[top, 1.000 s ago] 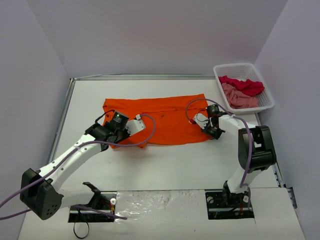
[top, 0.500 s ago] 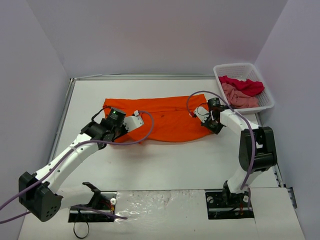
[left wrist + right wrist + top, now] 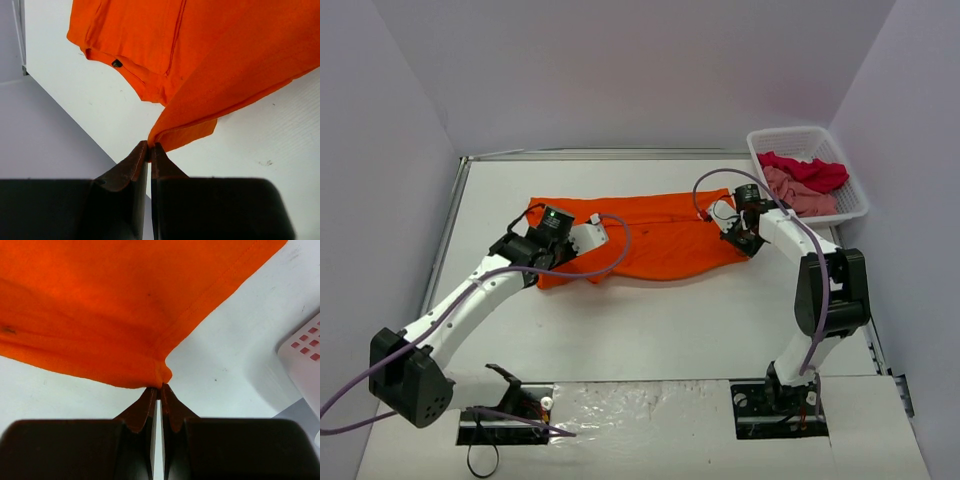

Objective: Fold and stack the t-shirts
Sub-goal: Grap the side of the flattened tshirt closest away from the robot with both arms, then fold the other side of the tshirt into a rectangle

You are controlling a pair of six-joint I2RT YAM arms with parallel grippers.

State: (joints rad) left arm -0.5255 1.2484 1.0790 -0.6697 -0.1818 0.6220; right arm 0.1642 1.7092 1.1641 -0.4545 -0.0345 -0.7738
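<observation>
A bright orange t-shirt lies spread across the middle of the table, its near edge lifted off the surface. My left gripper is shut on the near left corner of that shirt, with the cloth pinched at the fingertips. My right gripper is shut on the near right corner of the same shirt, gripped at the fingertips. A crimson red t-shirt and a dusty pink t-shirt lie crumpled in the basket.
A white lattice basket sits at the back right, against the right wall; its corner shows in the right wrist view. A raised rim borders the table on the left. Purple cables loop over both arms.
Both grippers have moved toward the back of the table, carrying the shirt's near edge with them. The orange shape has become narrower from front to back.
</observation>
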